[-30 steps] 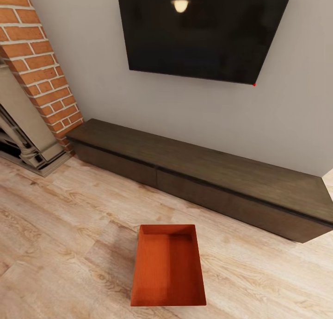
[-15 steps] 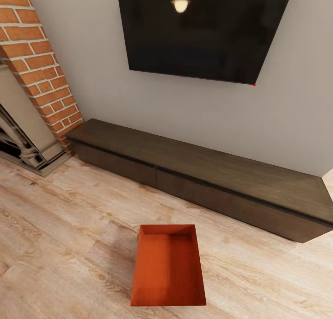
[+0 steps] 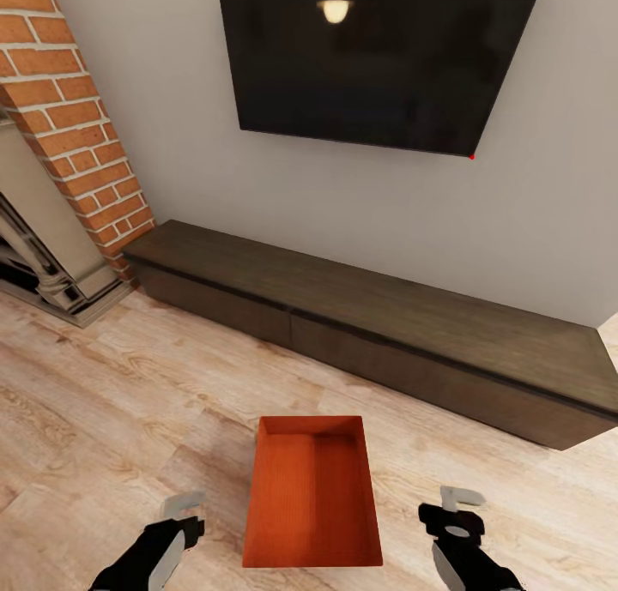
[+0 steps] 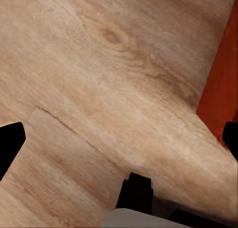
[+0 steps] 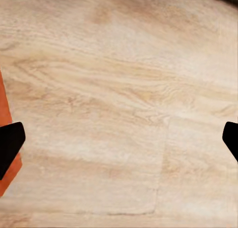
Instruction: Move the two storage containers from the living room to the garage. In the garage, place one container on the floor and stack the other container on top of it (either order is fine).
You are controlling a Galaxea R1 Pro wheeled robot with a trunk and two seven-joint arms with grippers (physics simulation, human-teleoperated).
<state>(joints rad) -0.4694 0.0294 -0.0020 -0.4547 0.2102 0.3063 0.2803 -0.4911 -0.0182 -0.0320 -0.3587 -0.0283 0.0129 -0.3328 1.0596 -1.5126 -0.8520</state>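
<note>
One orange-red storage container sits upright on the light wood floor of the living room, low in the head view, and it holds nothing. My left gripper hangs open just beside its left wall, apart from it. My right gripper hangs open a little off its right wall. In the left wrist view the gripper spans bare planks, with the container's wall at one edge. The right wrist view shows my gripper wide over planks and a sliver of the container. The garage is out of view.
A long low dark wood cabinet runs along the grey wall behind the container, under a black wall TV. The red brick fireplace stands at the left. Wood plank floor stretches on both sides of the container.
Both grippers have come up into the head view, one at each side of the container. The container and the camera have not moved.
</note>
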